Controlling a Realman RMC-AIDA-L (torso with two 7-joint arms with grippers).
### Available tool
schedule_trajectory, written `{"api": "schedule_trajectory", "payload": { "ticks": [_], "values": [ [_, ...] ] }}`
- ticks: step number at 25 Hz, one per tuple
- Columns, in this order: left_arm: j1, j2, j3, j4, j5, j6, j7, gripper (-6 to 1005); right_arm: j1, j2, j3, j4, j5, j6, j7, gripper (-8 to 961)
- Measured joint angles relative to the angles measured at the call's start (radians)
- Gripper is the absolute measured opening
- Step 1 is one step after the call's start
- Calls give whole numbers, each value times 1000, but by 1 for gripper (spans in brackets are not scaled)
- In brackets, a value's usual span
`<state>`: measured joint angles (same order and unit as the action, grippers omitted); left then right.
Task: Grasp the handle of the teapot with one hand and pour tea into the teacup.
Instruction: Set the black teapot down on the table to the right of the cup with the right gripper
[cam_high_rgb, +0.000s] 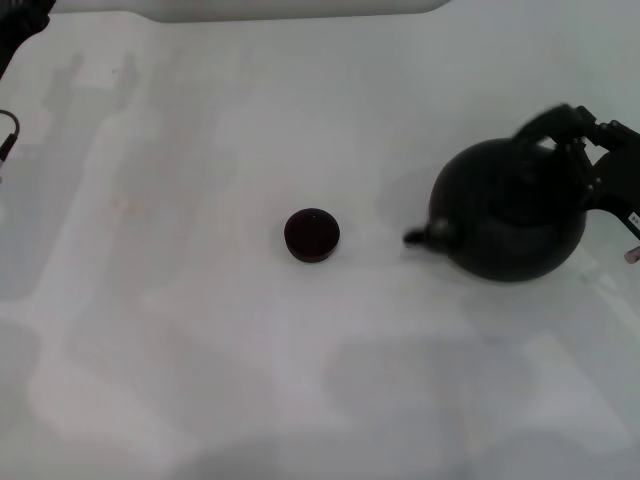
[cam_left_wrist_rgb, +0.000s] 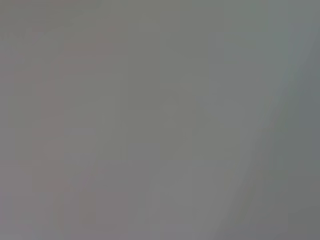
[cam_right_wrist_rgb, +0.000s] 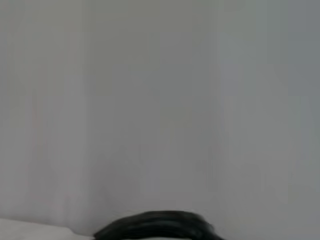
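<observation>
Only the head view takes in the whole scene: the teapot sits on the white table, well to the right of the teacup, with bare tabletop between them. The pot's short spout points straight toward the teacup, so the line from spout through body to the right gripper runs roughly across the table, level with the cup. The teacup stands upright by itself, its round mouth facing up; whether it holds any liquid cannot be told. On the side of the teapot away from the cup, the right gripper is at the handle, whose arch rises over the pot's top on that far side; the fingers merge with the dark handle, so I cannot tell whether the jaws are spread or pinching it. The right wrist view adds only a dark curved band low against a pale, blank background, probably part of the handle, and shows no fingers. The left wrist view gives nothing but flat grey. The left arm is far from the teacup on the side opposite the teapot, at the table's far corner, and its jaws are out of sight.
</observation>
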<state>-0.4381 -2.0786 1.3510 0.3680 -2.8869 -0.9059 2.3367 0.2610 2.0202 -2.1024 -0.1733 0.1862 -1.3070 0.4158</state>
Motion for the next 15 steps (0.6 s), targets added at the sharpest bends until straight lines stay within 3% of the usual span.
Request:
{"api": "schedule_trajectory", "payload": {
  "ticks": [3, 15],
  "values": [
    [0, 0, 3, 0, 0, 0, 0, 775, -1, 0, 0, 3, 0, -1, 11, 207],
    [-4, 0, 1, -4, 0, -1, -1, 775, -21, -6, -2, 14, -8, -36, 174, 584]
  ]
}}
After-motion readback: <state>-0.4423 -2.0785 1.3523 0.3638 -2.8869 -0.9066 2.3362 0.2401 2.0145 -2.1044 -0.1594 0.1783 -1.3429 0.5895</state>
